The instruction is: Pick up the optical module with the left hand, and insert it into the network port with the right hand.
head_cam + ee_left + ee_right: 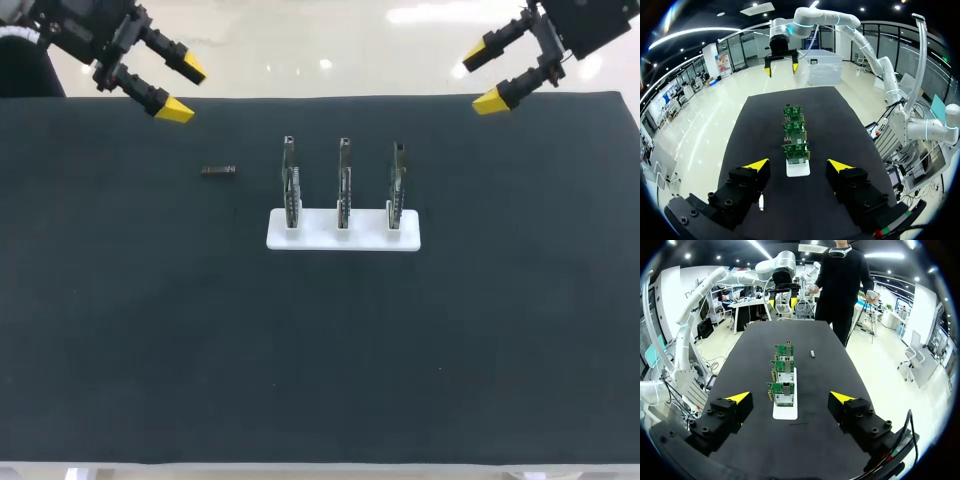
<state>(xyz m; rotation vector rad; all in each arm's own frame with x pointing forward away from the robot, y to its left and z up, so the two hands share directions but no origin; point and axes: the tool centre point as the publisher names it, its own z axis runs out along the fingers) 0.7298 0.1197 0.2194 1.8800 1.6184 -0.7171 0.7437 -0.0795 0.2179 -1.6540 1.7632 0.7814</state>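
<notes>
The small dark oblong optical module [218, 170] lies on the black-covered desk [320, 350], near the leftmost of three upright green circuit boards [343, 180] standing in a white base [315, 240]. The left tool [184, 89] and the right tool [482, 76] hang wide open and empty over the desk's far corners.

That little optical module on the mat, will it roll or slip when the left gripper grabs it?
The module looks like a short rigid bar, so it probably won't bend. It lies flat on the mat, so rolling seems unlikely. It is tiny beside the left gripper, so it is likely light and may twist if gripped off-centre.
</notes>
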